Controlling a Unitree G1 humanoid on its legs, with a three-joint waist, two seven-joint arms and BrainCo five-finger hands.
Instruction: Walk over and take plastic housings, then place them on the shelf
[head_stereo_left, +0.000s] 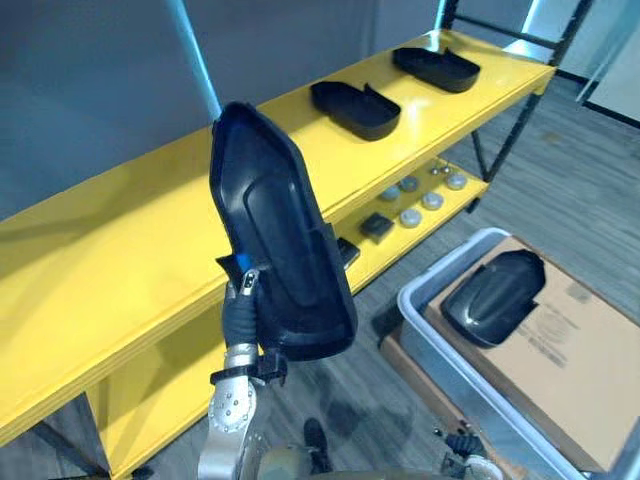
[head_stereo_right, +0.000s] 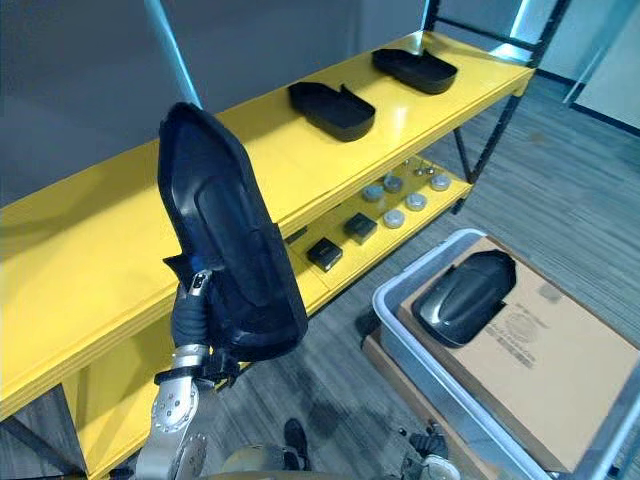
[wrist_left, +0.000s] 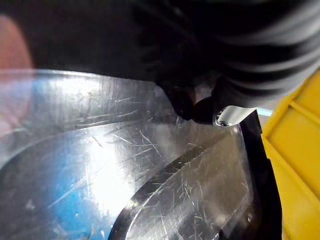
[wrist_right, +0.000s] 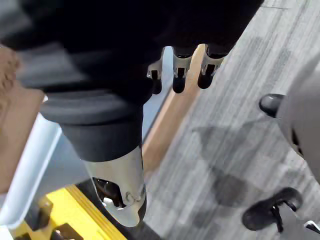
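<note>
A black plastic housing (head_stereo_left: 280, 240) is held upright in the air by the left robot hand (head_stereo_left: 243, 305), just in front of the top board (head_stereo_left: 120, 250) of a yellow shelf. The housing's hollow inner side is turned towards the camera, its narrow end is pointed upward and its broad end is at the hand. The hand is closed on the housing's lower edge. In the left wrist view the thumb (wrist_left: 222, 112) is seen pressed against the scratched, glossy inner surface, while the remaining fingers are hidden behind the part.

Two more black housings are laid hollow side up on the same top board, well apart from the held one: a nearer housing (head_stereo_left: 355, 108) and a farther housing (head_stereo_left: 436, 67) near the shelf's far end. On the lower board (head_stereo_left: 395, 258), several small round parts (head_stereo_left: 410, 216) are set in a loose cluster, with small black blocks (head_stereo_left: 376, 226) beside them.

To the right of the shelf, a grey tote (head_stereo_left: 440, 350) is placed on a brown cardboard box. Brown cardboard (head_stereo_left: 570, 370) is laid within its rim, and a fourth housing (head_stereo_left: 495, 295) is rested on the cardboard, domed side up.

The right robot hand (wrist_right: 100, 75) is hung low beside the tote, above the floor. Its fingers (wrist_right: 179, 75) are kept straight and relaxed, and nothing is held by it.
</note>
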